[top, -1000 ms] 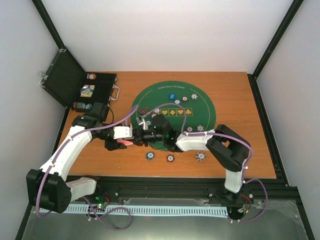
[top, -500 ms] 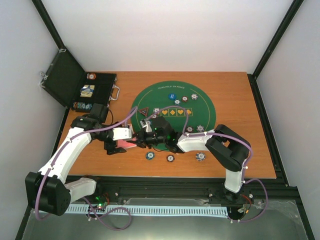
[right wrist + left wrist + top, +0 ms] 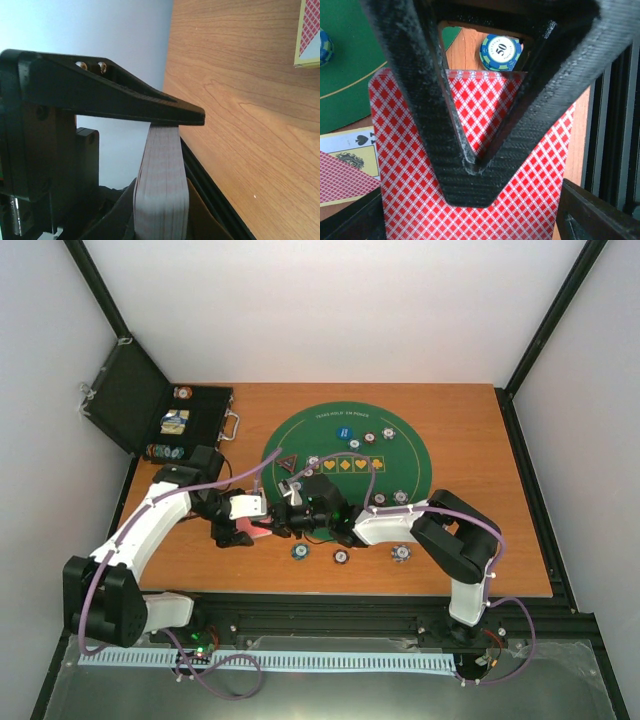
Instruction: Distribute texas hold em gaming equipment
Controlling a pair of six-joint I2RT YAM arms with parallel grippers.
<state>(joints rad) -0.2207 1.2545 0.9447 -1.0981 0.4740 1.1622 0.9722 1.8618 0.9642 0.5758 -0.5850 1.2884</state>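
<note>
Right gripper (image 3: 167, 160): closed on a thick deck of red-backed paper playing cards (image 3: 160, 195), which is clamped edge-on between its black fingers over the brown wooden table (image 3: 240, 75). Left gripper (image 3: 237, 531): just beside the right one, at the near left rim of the big round green felt mat (image 3: 400, 465). Its fingers (image 3: 600, 215) stand apart at the lower corners of the wrist view with the deck's red diamond-patterned top card (image 3: 520, 190) between them. Whether they press that card cannot be told (a V-shaped black finger of the other gripper covers the middle of it). Beside the deck, a red-patterned card box with a spade mark on its side lies on the table at the mat's edge. A round blue-and-white "50" poker chip (image 3: 501, 51) lies on the wood beyond the deck. In the overhead view it is one of three round chips in a row on the wood by the mat's near edge. Several more chips lie on the mat, along with a dark triangular marker button (image 3: 289, 462) and a blue round marker button (image 3: 343, 431). An open black hard case (image 3: 210, 405) sits at the far left of the table and holds chips.
</note>
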